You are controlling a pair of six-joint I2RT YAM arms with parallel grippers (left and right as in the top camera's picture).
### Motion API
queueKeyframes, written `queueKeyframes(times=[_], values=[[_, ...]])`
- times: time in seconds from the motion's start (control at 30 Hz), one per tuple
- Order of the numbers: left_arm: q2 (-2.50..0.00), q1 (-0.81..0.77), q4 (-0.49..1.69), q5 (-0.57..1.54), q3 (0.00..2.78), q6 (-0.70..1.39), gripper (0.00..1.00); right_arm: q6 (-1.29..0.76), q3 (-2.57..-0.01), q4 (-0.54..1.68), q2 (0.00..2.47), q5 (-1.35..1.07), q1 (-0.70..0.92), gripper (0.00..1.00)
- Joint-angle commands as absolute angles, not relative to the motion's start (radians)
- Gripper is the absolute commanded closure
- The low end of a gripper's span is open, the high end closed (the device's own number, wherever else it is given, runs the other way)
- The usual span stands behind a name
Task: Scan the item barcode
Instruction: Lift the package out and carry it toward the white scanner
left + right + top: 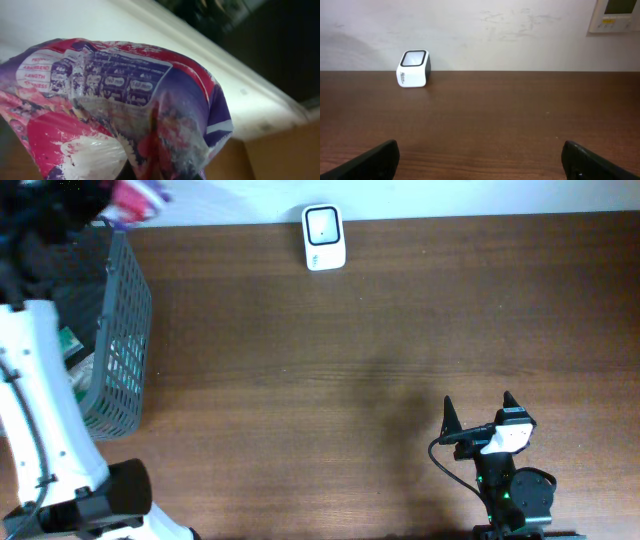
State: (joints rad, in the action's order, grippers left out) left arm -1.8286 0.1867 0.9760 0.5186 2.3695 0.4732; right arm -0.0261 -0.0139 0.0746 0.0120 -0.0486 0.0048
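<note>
The item is a crinkly pink and purple plastic packet that fills the left wrist view. No barcode shows on the side I see. My left gripper is shut on the packet's lower end and holds it up at the table's far left corner, above the basket; the packet appears blurred in the overhead view. The white scanner with its dark window stands at the table's far edge, well to the right of the packet, and appears too in the right wrist view, scanner. My right gripper rests open and empty near the front right.
A grey mesh basket with more goods in it stands at the left edge, beneath my left arm. A white wall runs behind the table, with a control panel on it at the right.
</note>
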Motion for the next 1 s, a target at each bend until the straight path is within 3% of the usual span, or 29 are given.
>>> queueKeyframes(times=[0.0, 0.1, 0.23, 0.37, 0.63, 0.97], values=[[-1.814, 0.055, 1.000, 0.504, 2.378, 0.485, 1.00, -0.030, -0.006, 0.077, 0.006, -0.041, 0.012, 0.01], [-1.818, -0.047, 1.057, 0.350, 2.370, 0.485, 1.00, -0.030, -0.006, 0.077, 0.006, -0.041, 0.012, 0.01], [-1.853, -0.217, 1.216, -0.025, 2.370, 0.485, 1.00, -0.030, -0.006, 0.077, 0.006, -0.041, 0.012, 0.01], [-1.923, -0.318, 1.321, -0.193, 2.370, 0.485, 1.00, -0.030, -0.006, 0.077, 0.006, -0.041, 0.012, 0.01], [-2.202, -0.444, 1.424, -0.207, 2.370, 0.485, 1.00, -0.030, -0.006, 0.077, 0.006, -0.041, 0.012, 0.01], [-2.428, -0.475, 1.407, -0.171, 2.370, 0.485, 0.95, -0.030, -0.006, 0.077, 0.006, -0.041, 0.012, 0.01]])
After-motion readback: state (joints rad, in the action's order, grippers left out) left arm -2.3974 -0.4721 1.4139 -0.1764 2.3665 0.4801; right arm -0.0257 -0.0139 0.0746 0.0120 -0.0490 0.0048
